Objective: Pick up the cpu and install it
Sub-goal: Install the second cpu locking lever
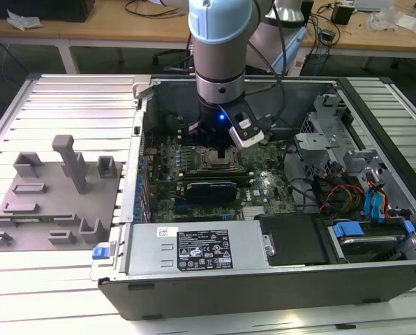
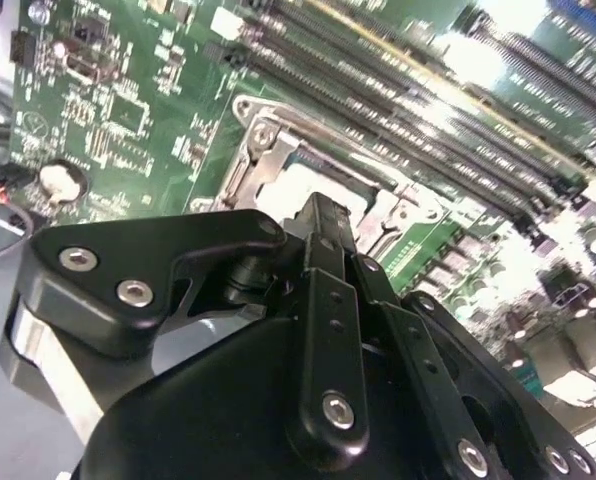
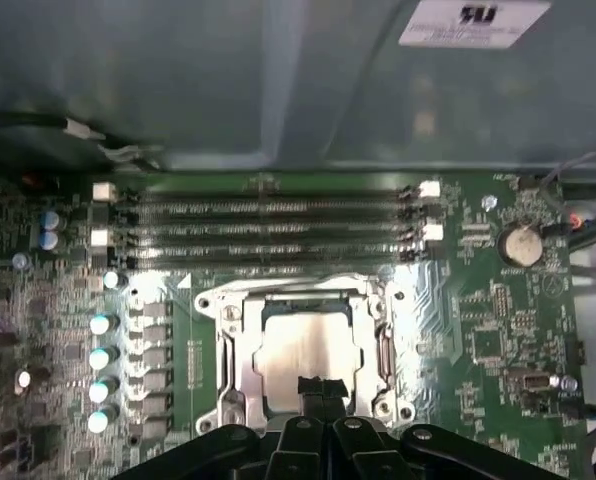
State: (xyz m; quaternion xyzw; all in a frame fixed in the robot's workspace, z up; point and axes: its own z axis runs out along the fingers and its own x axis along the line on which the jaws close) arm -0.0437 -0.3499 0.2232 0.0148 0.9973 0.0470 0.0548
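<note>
The claw (image 3: 318,385) hangs low inside the open computer case (image 1: 264,279), directly over the socket frame (image 3: 308,350) on the motherboard (image 3: 478,330), and its 2 fingertips are pressed together into a narrow point with nothing between them. That tip sits just above the near edge of the cpu (image 3: 308,345), which lies flat and square inside the frame, its pale metal top facing up. In the second wrist view the black fingers (image 2: 323,270) hide much of the chip (image 2: 313,180). Just beyond the socket run 4 memory slots (image 3: 268,225), side by side. In the exterior view the arm (image 1: 222,49) comes straight down into the case, and grey plastic fixture blocks (image 1: 54,195) sit well apart on the slatted table (image 1: 68,98) at the exterior view's left.
</note>
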